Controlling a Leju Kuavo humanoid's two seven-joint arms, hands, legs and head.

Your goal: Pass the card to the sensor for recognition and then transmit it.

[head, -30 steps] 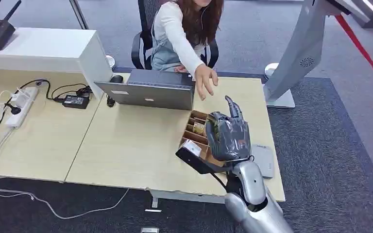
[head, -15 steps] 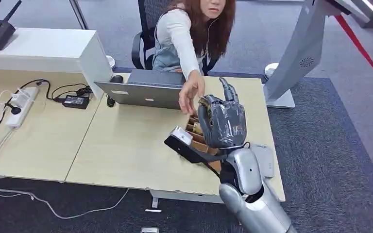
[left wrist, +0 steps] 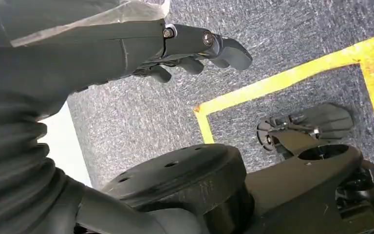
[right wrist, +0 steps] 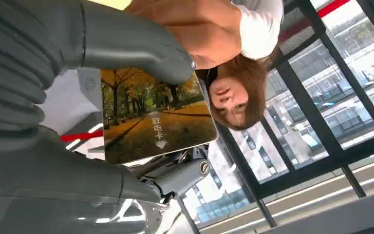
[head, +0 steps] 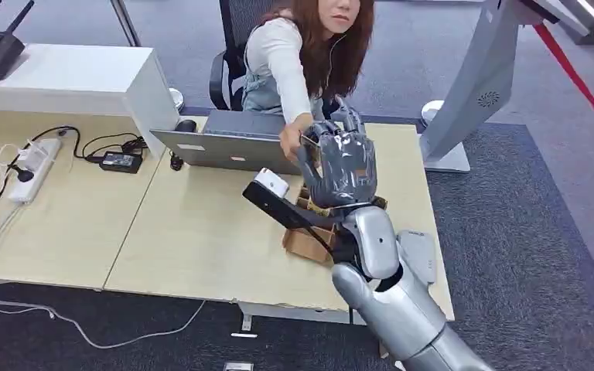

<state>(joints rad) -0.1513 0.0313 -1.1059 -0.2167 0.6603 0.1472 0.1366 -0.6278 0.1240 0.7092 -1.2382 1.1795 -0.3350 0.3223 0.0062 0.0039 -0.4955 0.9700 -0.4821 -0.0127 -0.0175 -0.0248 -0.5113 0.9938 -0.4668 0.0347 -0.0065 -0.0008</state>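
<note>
My right hand (head: pixel 340 166) is raised over the far side of the desk, near the laptop. It pinches a card (right wrist: pixel 156 122) printed with autumn trees between the thumb (right wrist: pixel 136 46) and the fingers (right wrist: pixel 177 175). In the head view the card's edge (head: pixel 308 145) shows at the hand's left side. A seated person reaches across, and their hand (head: pixel 291 142) is at the card; I cannot tell if it touches. The flat grey sensor (head: pixel 421 255) lies on the desk behind my forearm, partly hidden. My left hand (left wrist: pixel 185 46) hangs over the floor and holds nothing.
A wooden compartment box (head: pixel 309 236) stands under my right arm. A grey laptop (head: pixel 232 147) sits at the desk's far edge, with a power strip (head: pixel 35 166) and an adapter (head: pixel 121 161) to the left. A white kiosk stand (head: pixel 472 85) rises at the right.
My right hand has lifted the card up and away from the box toward the person. The person's hand has come down and left to meet it.
</note>
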